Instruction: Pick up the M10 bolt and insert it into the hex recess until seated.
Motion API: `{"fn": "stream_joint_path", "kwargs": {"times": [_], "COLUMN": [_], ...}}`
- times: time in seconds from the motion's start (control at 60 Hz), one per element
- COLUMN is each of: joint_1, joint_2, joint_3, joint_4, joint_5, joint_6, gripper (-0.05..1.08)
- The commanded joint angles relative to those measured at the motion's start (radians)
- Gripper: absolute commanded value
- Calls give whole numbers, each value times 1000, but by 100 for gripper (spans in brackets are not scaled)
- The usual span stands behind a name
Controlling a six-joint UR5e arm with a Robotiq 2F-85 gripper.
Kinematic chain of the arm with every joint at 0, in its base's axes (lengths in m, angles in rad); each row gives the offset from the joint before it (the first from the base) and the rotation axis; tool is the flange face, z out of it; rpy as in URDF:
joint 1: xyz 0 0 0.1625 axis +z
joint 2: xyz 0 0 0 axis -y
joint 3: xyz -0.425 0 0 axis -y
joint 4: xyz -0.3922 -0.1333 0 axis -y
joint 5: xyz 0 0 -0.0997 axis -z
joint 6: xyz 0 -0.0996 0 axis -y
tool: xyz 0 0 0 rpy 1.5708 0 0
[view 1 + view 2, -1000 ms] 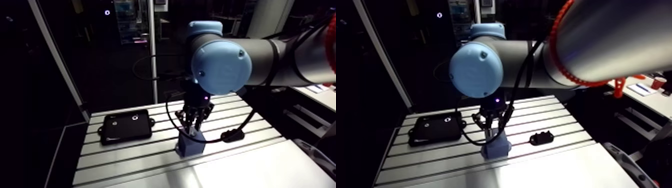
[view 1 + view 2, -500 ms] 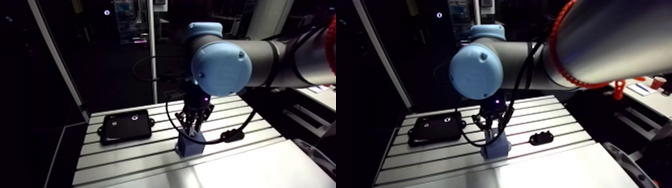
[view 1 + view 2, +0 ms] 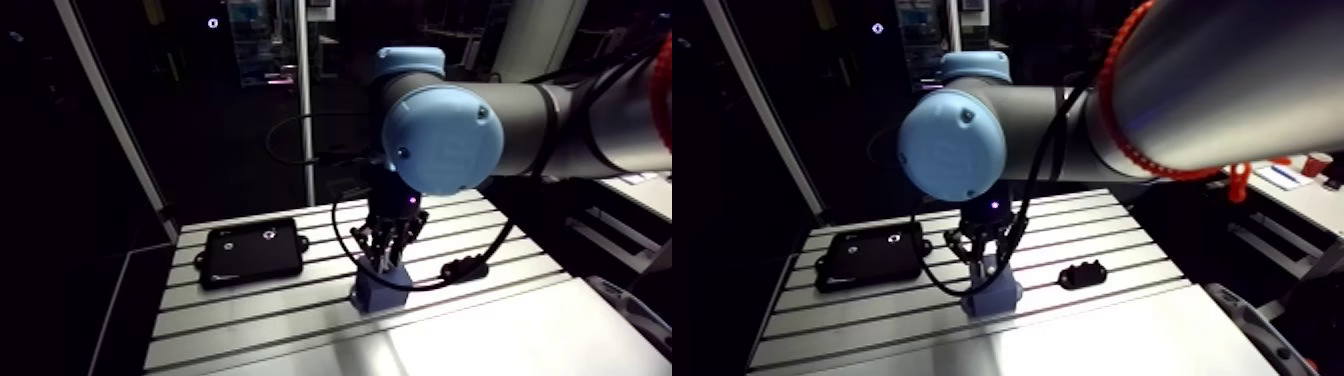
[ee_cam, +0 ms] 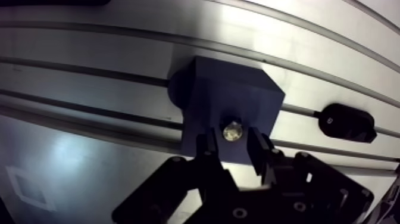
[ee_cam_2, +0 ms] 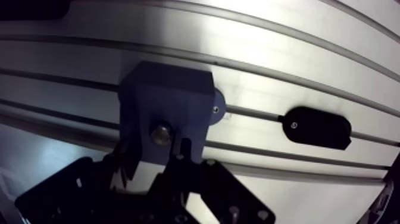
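Note:
A dark blue block (image 4: 235,95) stands on the slotted table (image 4: 89,149). The M10 bolt (image 4: 232,131) stands upright on the block's top face, only its shiny round end showing. My gripper (image 4: 233,142) is directly over it, one finger close on each side of the bolt, not touching it. How deep the bolt sits in the recess is hidden. In the arm view the gripper (image 3: 385,262) comes straight down onto the blue block (image 3: 378,292).
A small black oval part (image 4: 347,122) lies on the table beside the block, a slot away. A flat black plate (image 3: 252,252) sits at the table's far left. A smooth metal sheet (image 3: 500,345) covers the near edge.

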Motion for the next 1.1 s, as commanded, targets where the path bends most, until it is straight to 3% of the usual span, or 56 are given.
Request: {"fn": "stream_joint_path", "kwargs": {"times": [0.017, 1.1], "joint_1": [0, 1], "joint_2": [3, 13], "joint_3": [-1, 0], "joint_4": [0, -26], "joint_5": [0, 0], "joint_6": [0, -6], "gripper": [59, 62]}}
